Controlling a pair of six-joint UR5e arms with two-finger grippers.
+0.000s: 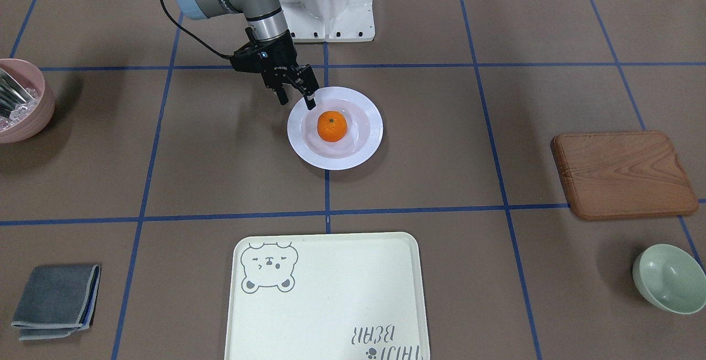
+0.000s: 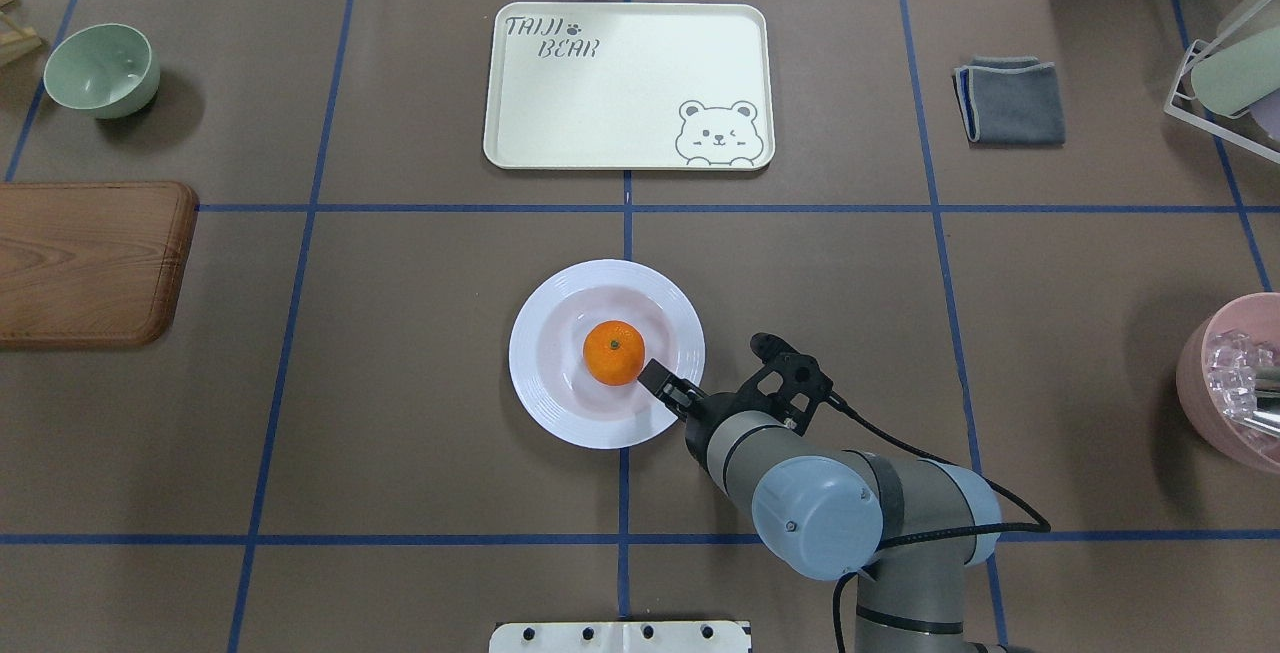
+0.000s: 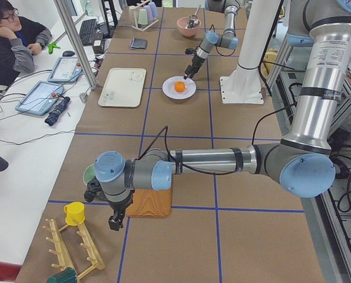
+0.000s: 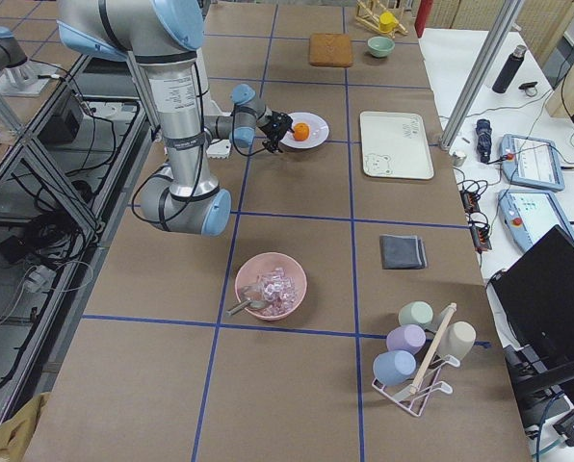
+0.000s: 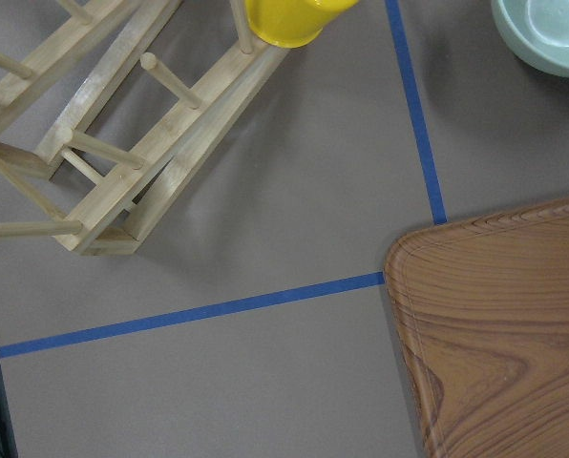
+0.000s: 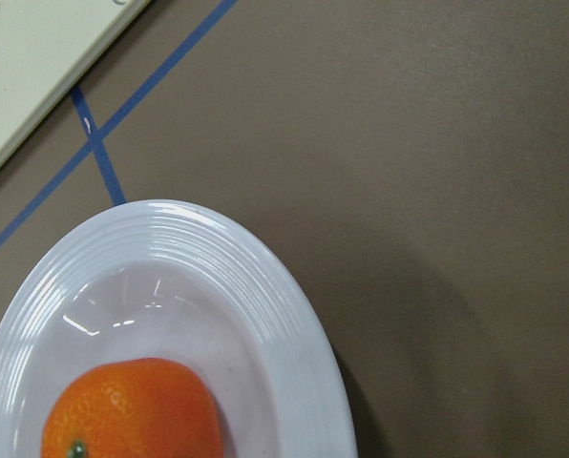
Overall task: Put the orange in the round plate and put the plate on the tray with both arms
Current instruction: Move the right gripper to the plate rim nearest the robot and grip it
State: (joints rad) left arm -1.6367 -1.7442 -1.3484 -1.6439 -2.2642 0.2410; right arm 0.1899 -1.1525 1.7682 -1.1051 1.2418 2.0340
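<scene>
**A:** Front-facing camera first. What is the hand doing?

**B:** The right gripper (image 1: 297, 101) has its two fingers spread apart and holds nothing. One fingertip (image 1: 311, 104) hangs over the far-left rim of the round plate (image 1: 375, 128). I cannot tell whether it touches.

**A:** And the fruit?

**B:** One orange (image 1: 332, 126) sits in the plate's well, near that finger. The plate stands mid-table, apart from the one tray (image 1: 325, 294), which lies nearer the camera. I also count one wooden board (image 1: 623, 175) and one green bowl (image 1: 670, 280) at the right. One pink bowl (image 1: 41, 117) and one grey cloth (image 1: 55, 300) are at the left.

**A:** Overhead?

**B:** The counts are the same. The tray is far and the plate central. A single black finger shows just beside the orange, over the near-right rim.

**A:** The left end?

**B:** The left gripper (image 3: 115, 224) hangs well above the table at the near end, beside the board. I cannot tell whether its fingers are apart or together. One yellow cup (image 3: 74, 212) is close by, and one person (image 3: 10, 41) sits far left.

**A:** The right end?

**B:** The near arm reaches to the plate, and the pink bowl lies nearer the camera.

**A:** The wrist cameras?

**B:** The left one shows the board's corner, the bowl's edge, the cup and one peg rack (image 5: 170, 153). The right one shows the orange in the plate, with the tray's corner far left.
</scene>
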